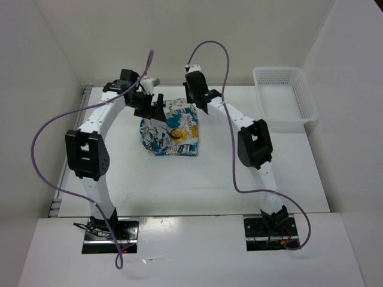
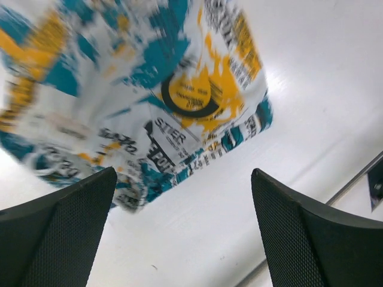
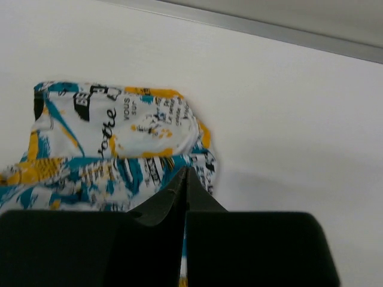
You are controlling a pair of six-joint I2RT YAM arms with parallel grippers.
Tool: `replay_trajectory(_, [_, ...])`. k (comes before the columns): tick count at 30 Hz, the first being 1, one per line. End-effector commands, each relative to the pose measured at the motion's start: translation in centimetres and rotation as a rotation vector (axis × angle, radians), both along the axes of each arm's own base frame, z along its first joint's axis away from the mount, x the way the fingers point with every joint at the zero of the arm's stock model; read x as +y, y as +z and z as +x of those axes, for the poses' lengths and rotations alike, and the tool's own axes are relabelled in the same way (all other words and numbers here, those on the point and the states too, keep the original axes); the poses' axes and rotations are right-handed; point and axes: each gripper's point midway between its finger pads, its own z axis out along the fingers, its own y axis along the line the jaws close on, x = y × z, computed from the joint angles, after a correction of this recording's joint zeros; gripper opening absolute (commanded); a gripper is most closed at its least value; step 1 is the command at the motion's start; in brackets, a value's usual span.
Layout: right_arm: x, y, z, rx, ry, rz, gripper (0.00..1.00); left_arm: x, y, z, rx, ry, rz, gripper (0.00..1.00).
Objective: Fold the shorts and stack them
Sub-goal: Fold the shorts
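- white tabletop (image 1: 197, 179): the soft white shorts with a teal, yellow-orange and black print (image 1: 170, 130) lie past its middle, between the two arms, as a compact, roughly square bundle; the folding looks about done.
- left gripper (image 2: 184, 179): fingers wide apart, holding nothing, above the bundle's far-left edge.
- right gripper (image 3: 185, 179): fingers pressed together by the far-right corner, no cloth seen between them.
- white perforated plastic basket (image 1: 284, 124): far right, well apart from the shorts; stacking appears left to do.
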Motion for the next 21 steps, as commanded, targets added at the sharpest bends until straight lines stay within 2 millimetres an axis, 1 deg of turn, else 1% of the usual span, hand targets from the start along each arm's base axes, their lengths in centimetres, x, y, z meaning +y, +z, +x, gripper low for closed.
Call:
replay_trajectory(1, [-3.4, 5.9, -2.7, -0.081, -0.001, -0.057, 0.03, 0.6, 5.1, 1.2, -0.128, -0.008, -0.110, 1.00])
replay_trajectory(2, [-3.9, 5.8, -3.5, -0.077, 0.009, -0.078, 0.04, 2.0, 4.7, 2.5, -0.169, 0.038, -0.060, 1.00])
replay_trajectory(3, [-4.7, 7.4, -4.5, -0.098, 0.023, -0.099, 0.04, 2.4, 3.5, 3.2, -0.168, 0.056, -0.031, 1.00])
replay_trajectory(4, [-5.3, 5.3, -5.9, -0.050, 0.046, -0.133, 0.04, 2.8, 3.0, 3.9, -0.180, 0.072, -0.008, 1.00])
replay_trajectory(5, [-5.5, 5.1, -6.7, -0.040, 0.074, -0.143, 0.05, 3.4, 1.6, 5.1, -0.184, 0.095, 0.028, 1.00])
replay_trajectory(6, [-6.1, 6.5, -7.6, -0.062, 0.084, -0.154, 0.05, 3.6, 0.8, 5.6, -0.180, 0.104, 0.043, 1.00])
replay_trajectory(7, [-6.5, 5.1, -8.8, -0.029, 0.110, -0.177, 0.05, 3.9, -0.1, 6.0, -0.176, 0.115, 0.062, 1.00])
replay_trajectory(8, [-6.9, 5.2, -9.4, -0.030, 0.118, -0.192, 0.05, 4.5, -1.6, 6.9, -0.172, 0.135, 0.096, 1.00])
replay_trajectory(9, [-7.4, 5.4, -10.0, -0.034, 0.131, -0.213, 0.05, 4.7, -1.9, 7.5, -0.183, 0.146, 0.110, 1.00])
replay_trajectory(10, [-8.1, 5.8, -11.0, -0.038, 0.137, -0.223, 0.05, 5.1, -2.6, 8.0, -0.185, 0.158, 0.129, 1.00])
replay_trajectory(11, [-8.6, 6.1, -11.5, -0.044, 0.135, -0.238, 0.05, 5.0, -3.6, 8.8, -0.196, 0.164, 0.149, 1.00])
replay_trajectory(12, [-9.1, 6.3, -11.9, -0.050, 0.132, -0.254, 0.05, 5.7, -4.3, 9.3, -0.201, 0.189, 0.189, 1.00])
replay_trajectory(13, [-9.6, 6.8, -12.7, -0.058, 0.137, -0.260, 0.05, 5.6, -5.1, 9.3, -0.191, 0.189, 0.210, 1.00])
replay_trajectory(14, [-9.9, 7.1, -13.0, -0.065, 0.144, -0.271, 0.05, 5.9, -6.0, 9.8, -0.190, 0.202, 0.231, 1.00])
replay_trajectory(15, [-10.2, 7.1, -13.5, -0.056, 0.145, -0.276, 0.05, 6.6, -6.4, 10.2, -0.196, 0.223, 0.264, 1.00])
replay_trajectory(16, [-10.5, 7.7, -14.0, -0.064, 0.149, -0.281, 0.05, 6.8, -6.5, 10.3, -0.197, 0.231, 0.277, 1.00])
replay_trajectory(17, [-11.1, 8.0, -14.2, -0.060, 0.145, -0.278, 0.05, 6.9, -6.4, 10.8, -0.210, 0.238, 0.282, 1.00])
replay_trajectory(18, [-11.7, 8.6, -14.1, -0.073, 0.139, -0.283, 0.06, 6.9, -5.9, 11.1, -0.224, 0.240, 0.279, 1.00])
replay_trajectory(19, [-11.9, 9.4, -14.5, -0.086, 0.142, -0.287, 0.08, 6.9, -4.3, 11.2, -0.249, 0.244, 0.274, 1.00])
replay_trajectory(20, [-12.6, 9.8, -14.5, -0.087, 0.134, -0.295, 0.09, 6.4, -2.8, 11.4, -0.276, 0.235, 0.247, 1.00])
replay_trajectory(21, [-13.2, 9.9, -14.6, -0.087, 0.125, -0.294, 0.11, 5.9, -0.8, 11.6, -0.313, 0.223, 0.213, 1.00])
